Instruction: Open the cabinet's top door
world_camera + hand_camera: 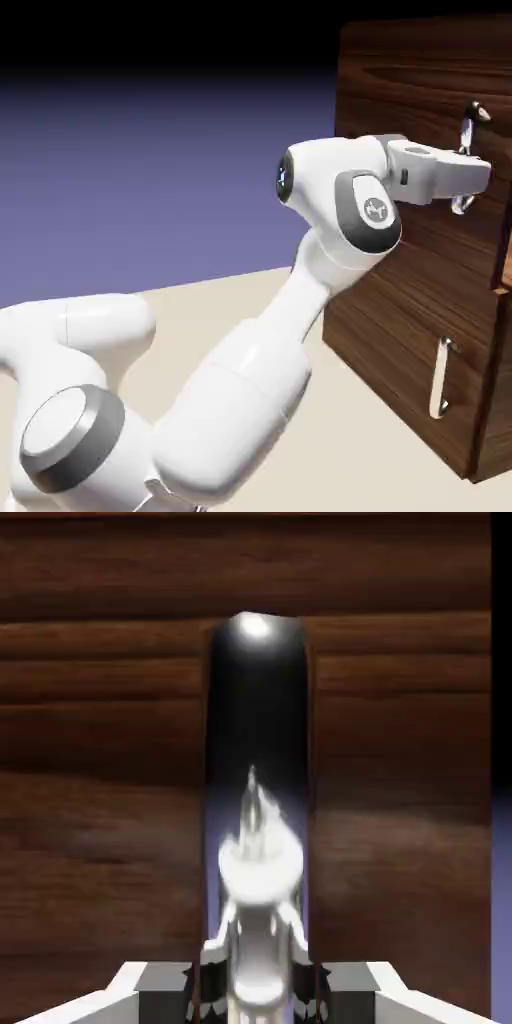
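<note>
While my jaws clamp the handle (468, 150) on the top door (420, 120), pale counter (260, 290) meets blue-violet backdrop (150, 170).

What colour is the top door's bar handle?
Shiny silver: the top door's handle shows best in the hand view, against dark walnut-grain wood.

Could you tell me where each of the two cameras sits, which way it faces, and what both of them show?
Exterior view: stands beside the robot, looking across the table at the cabinet; the white arm rises from lower left, its tool at the top door's handle.
Hand view: sits on the hand, looking along the tool straight at the top door; only the grey fingertips show at the bottom edge.
Shared: the silver handle, the tool shut on it, and the dark wood behind.
</note>
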Robot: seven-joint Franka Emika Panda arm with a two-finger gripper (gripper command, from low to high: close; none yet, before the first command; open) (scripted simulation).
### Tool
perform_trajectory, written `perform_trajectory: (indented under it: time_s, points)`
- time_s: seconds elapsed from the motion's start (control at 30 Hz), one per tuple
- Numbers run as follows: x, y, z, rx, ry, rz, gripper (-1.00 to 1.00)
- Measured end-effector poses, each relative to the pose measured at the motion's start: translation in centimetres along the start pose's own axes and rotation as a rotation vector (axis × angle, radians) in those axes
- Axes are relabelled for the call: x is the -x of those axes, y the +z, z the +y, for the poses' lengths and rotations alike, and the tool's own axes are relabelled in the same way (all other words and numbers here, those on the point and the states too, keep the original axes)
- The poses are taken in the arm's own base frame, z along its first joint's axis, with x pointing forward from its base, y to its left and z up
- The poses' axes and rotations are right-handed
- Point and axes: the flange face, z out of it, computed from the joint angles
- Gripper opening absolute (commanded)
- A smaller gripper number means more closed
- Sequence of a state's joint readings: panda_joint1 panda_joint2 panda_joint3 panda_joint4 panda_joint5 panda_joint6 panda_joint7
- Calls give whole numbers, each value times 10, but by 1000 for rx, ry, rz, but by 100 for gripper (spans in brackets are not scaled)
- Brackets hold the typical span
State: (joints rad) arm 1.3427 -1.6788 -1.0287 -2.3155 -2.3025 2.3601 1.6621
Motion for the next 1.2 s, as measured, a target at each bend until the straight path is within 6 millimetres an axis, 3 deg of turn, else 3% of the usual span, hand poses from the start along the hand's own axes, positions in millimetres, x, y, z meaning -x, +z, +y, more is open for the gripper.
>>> perform_trajectory:
  time_s: [0.23, 0.53, 1.2]
  points:
    - [22, -75, -22, 119, 0, 119, -100]
    - [66, -167, -66, 283, 0, 283, -100]
    - [167, -280, -167, 553, 0, 552, -100]
